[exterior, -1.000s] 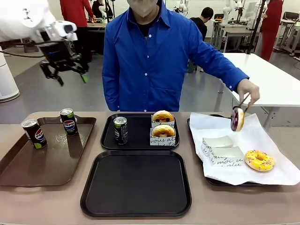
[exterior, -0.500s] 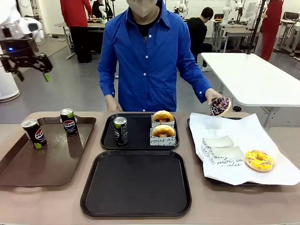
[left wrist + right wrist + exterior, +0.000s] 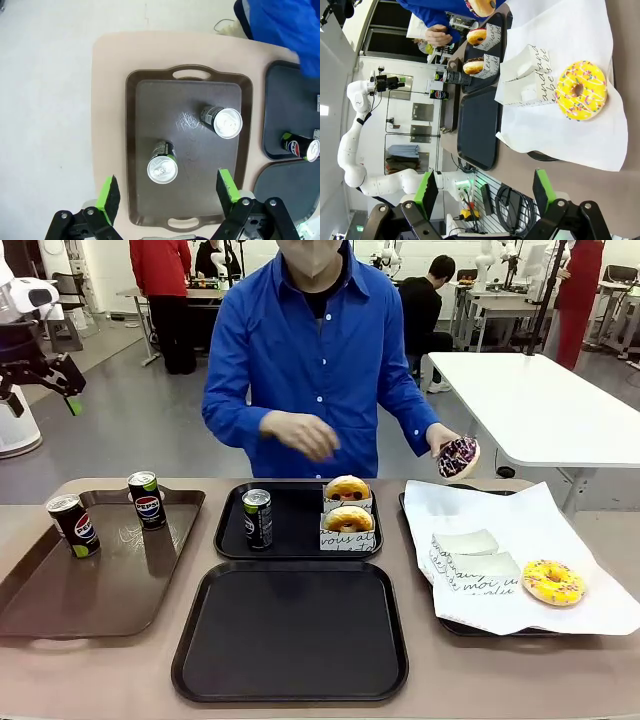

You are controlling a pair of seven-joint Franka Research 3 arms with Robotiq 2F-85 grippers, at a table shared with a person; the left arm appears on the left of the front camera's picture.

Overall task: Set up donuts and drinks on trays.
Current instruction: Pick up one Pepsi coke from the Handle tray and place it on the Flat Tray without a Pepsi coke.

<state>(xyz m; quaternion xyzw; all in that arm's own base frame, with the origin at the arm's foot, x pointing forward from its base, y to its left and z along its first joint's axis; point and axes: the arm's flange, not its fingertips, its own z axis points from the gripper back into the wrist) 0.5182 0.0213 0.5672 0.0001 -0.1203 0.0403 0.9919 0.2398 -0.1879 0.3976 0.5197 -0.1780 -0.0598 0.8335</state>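
Gaping left hand (image 3: 168, 189) above brown tray (image 3: 150, 115)

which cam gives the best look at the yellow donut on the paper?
Right wrist view: the yellow donut is large and unobstructed, with its sprinkles and hole clear, lying flat on the white paper. The front view has it smaller, toward the table's right side. The left wrist view looks down on the brown tray with two cans.

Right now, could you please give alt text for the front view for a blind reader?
A person in a blue shirt holds a dark-iced donut by the paper-lined tray, where a yellow donut lies. The far black tray holds one can and two sleeved donuts; the near black tray is bare, and two cans stand on the brown tray.
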